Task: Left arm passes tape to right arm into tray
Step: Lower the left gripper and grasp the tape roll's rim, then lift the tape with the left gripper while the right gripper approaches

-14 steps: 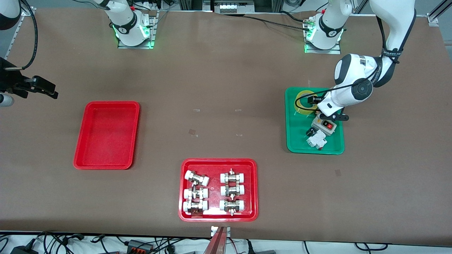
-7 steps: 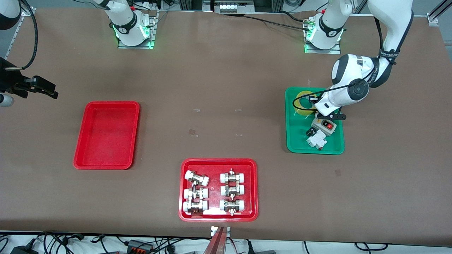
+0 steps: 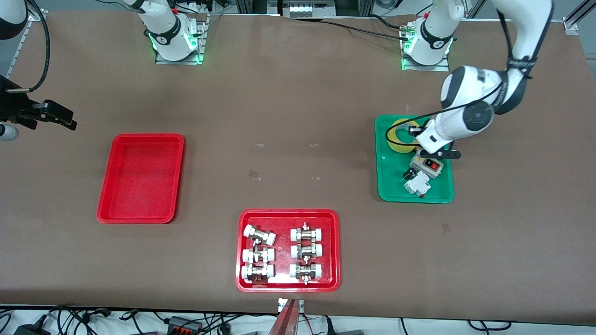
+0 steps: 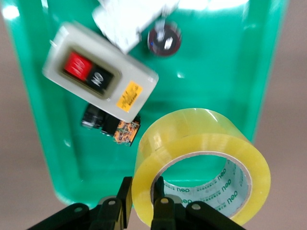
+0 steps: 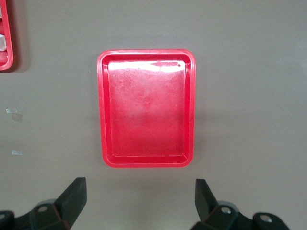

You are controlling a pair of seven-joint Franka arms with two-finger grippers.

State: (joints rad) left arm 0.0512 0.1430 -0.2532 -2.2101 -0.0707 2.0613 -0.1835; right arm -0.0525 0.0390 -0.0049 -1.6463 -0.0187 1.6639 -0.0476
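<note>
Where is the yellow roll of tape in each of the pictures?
Front view: the tape sits at the green tray's end nearest the robots' bases, under the left pincer.
Left wrist view: the tape fills the lower part, with the left pincer shut on its wall.
Right wrist view: not in it; only the red tray and right pincer.
Shared landmark: the green tray.

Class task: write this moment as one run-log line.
left hand: shut on tape, over green tray | right hand: open, waiting above table | red tray: holds nothing | stage: tape gripped, handover not begun
</note>
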